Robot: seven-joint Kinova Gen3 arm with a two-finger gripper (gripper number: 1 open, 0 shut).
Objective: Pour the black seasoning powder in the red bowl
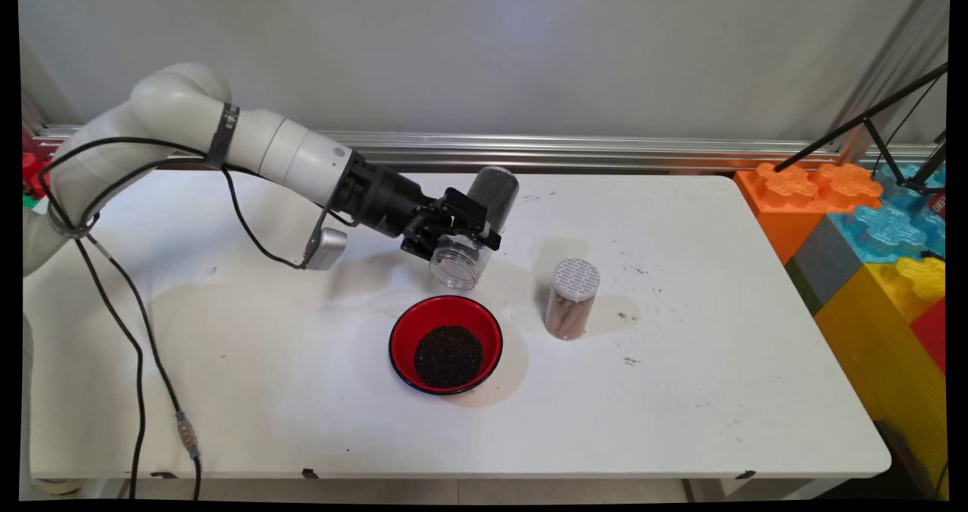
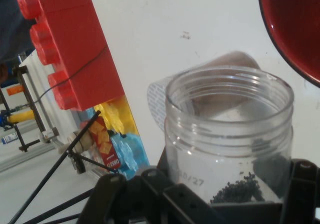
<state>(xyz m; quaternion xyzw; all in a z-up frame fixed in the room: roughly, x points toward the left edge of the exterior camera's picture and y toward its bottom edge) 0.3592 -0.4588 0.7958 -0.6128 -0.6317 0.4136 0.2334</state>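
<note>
The gripper [image 1: 460, 234] is clamped around a clear plastic jar [image 1: 473, 228], its black fingers pressing the jar's body from either side about midway along. The jar hangs in the air above the bench [image 1: 681, 391], tilted so its open mouth [image 2: 229, 96] points down and toward the near side, with its base raised toward the wall. Dark granules [image 2: 240, 189] remain inside, gathered toward the base end; the neck end looks empty and see-through.

Just below and slightly nearer than the mouth sits a red bowl [image 1: 445, 343] on the bench, holding a mound of the same dark grains [image 1: 448, 356]. The jar's mouth is near the bowl's far rim but apart from it; in the hand view the bowl's red edge [image 2: 285, 39] shows at the upper right.

To the right of the bowl stands a second jar [image 1: 572, 299], upright, with a perforated white lid and brownish contents. It is clear of both bowl and gripper.

Large toy blocks [image 1: 870, 240] in orange, blue, yellow and red are stacked off the bench's right end.

The held jar looks light, rigid and smooth-walled, likely slippery; a grip across the middle of its body, as here, seems the soundest hold.
</note>
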